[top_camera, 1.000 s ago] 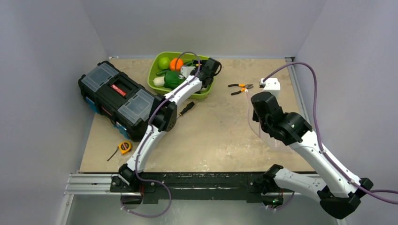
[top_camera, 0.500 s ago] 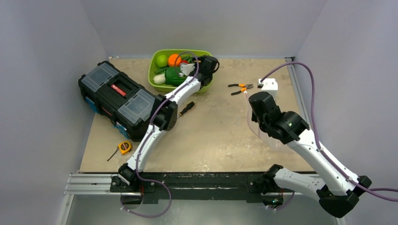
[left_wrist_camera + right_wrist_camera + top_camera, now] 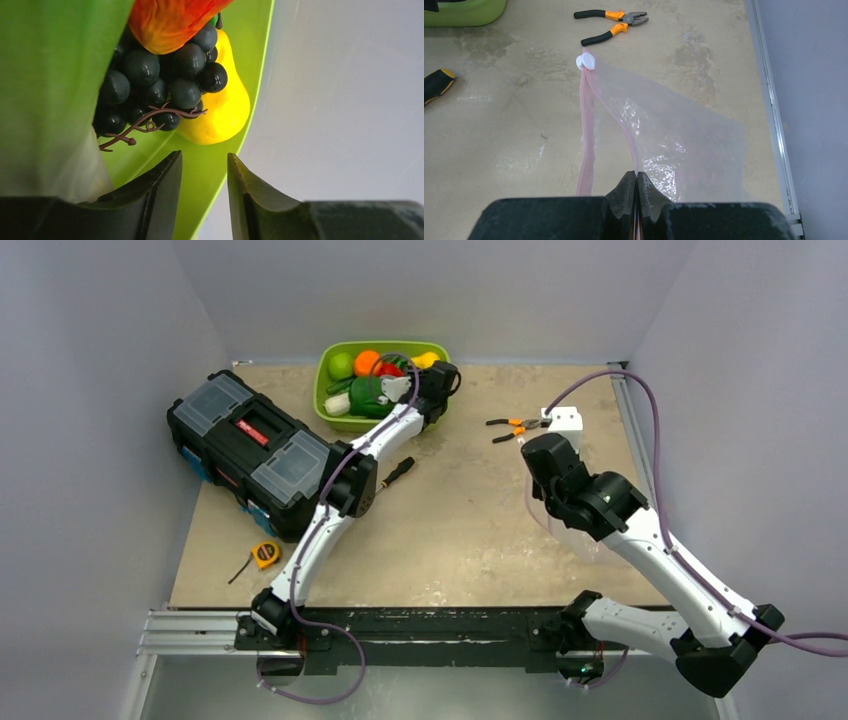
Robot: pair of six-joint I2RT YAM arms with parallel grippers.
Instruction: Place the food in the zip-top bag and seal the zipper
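Your left gripper (image 3: 204, 172), jaws slightly parted around the tray (image 3: 200, 165) rim, has grapes (image 3: 160, 85) just ahead. Your right gripper (image 3: 636, 187) pinches the bag (image 3: 674, 145) mouth, probably one lip only.

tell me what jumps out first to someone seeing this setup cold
The lime-green tray at the table's far edge draws the eye first, piled with toy produce: dark grapes against a yellow pear, where the left gripper sits open astride the tray's rim. On the right side, the right gripper is shut on the zip-top bag, with its white slider near the orange-handled pliers.
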